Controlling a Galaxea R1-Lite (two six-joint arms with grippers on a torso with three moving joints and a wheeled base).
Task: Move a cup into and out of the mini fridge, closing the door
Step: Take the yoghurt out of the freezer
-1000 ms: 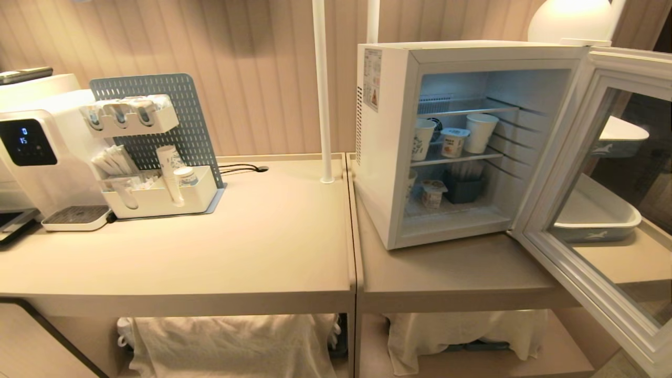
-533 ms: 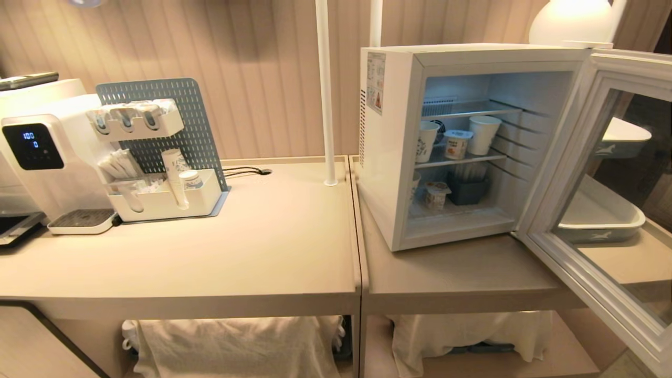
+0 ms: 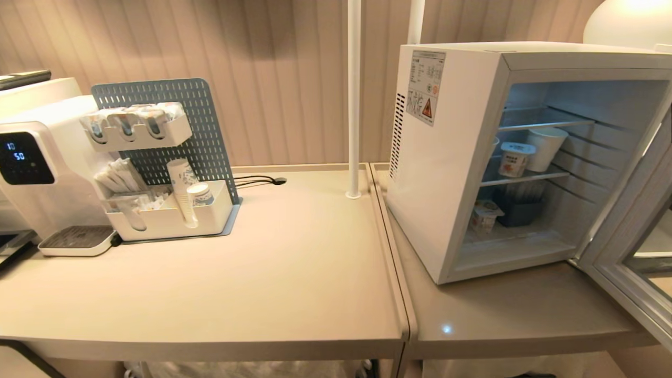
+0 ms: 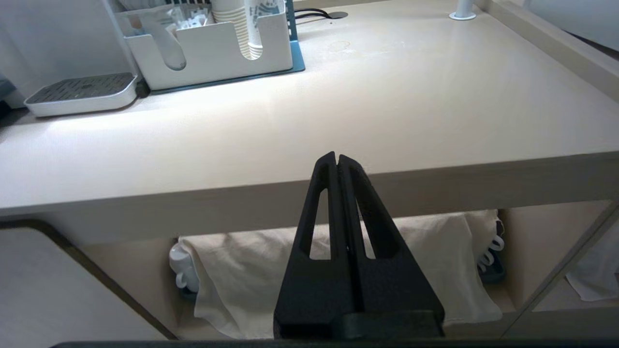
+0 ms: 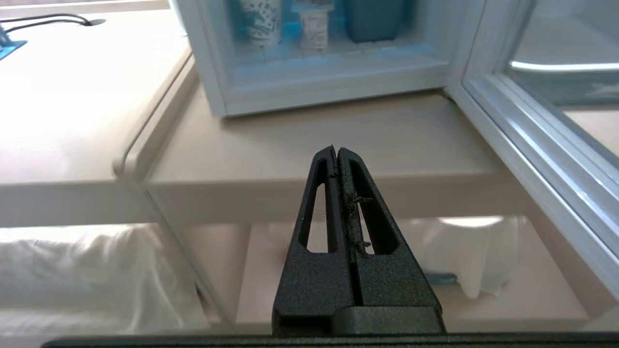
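Observation:
The white mini fridge [image 3: 446, 157] stands on the right table with its door [image 3: 619, 231] swung wide open to the right. On its middle wire shelf are a plain white cup [image 3: 546, 148] and a small printed tub [image 3: 513, 159]. The right wrist view shows the fridge's floor [image 5: 329, 82], a patterned cup [image 5: 261, 21] standing there, and the door frame [image 5: 532, 159]. My left gripper [image 4: 337, 158] is shut and empty, low in front of the left table's edge. My right gripper [image 5: 336, 151] is shut and empty before the right table's edge. Neither appears in the head view.
A white water dispenser [image 3: 31, 163] and a pegboard organiser [image 3: 168, 210] with a stack of paper cups [image 3: 181, 189] stand at the back left. A white pole [image 3: 354, 100] rises near the seam [image 3: 394, 252] between the tables. Cloth-covered items [image 4: 251, 270] fill the lower shelf.
The whole head view has shifted: the fridge now sits larger and farther right, the door mostly out of frame, the lower shelf almost gone. The things themselves have not moved.

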